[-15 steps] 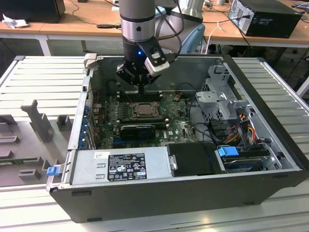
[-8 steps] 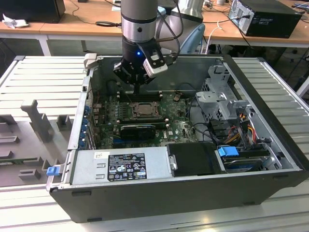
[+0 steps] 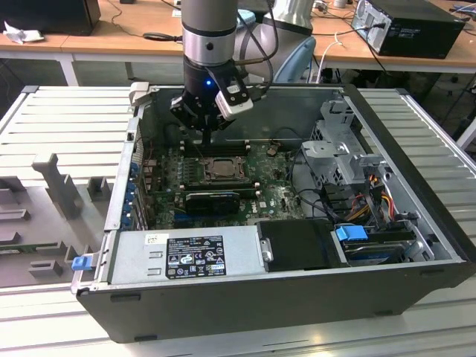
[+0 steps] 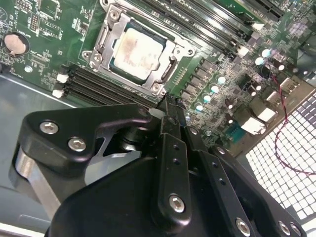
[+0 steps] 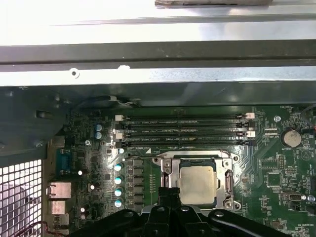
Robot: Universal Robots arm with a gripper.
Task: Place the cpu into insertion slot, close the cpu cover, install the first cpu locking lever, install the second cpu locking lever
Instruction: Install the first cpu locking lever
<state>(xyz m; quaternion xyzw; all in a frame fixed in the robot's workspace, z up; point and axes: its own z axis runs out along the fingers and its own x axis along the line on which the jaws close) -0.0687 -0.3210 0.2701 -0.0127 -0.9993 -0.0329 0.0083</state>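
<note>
The cpu (image 4: 136, 49) (image 5: 197, 183) lies flat in the insertion slot (image 5: 230, 183) on the green motherboard (image 3: 277, 195), silvery-beige top up. The grey cpu cover (image 4: 107, 38) (image 5: 168, 167) lies down around it, and the chip shows through its cut-out. My gripper (image 4: 169, 106) (image 5: 168, 193) (image 3: 207, 143) hangs just above the board at the socket's edge nearest the memory slots, on the exterior view's left of the chip. Its fingers are pressed together with nothing between them. A thin wire lever (image 4: 170, 73) runs along the socket's side close to the fingertips.
Long black memory slots (image 5: 182, 129) run beside the socket. A black card (image 3: 212, 199) sits on the board's near side, then the power supply (image 3: 186, 256). The drive cage (image 3: 343, 149) and cables (image 3: 372, 195) fill the exterior view's right. Case walls (image 3: 126, 163) surround everything.
</note>
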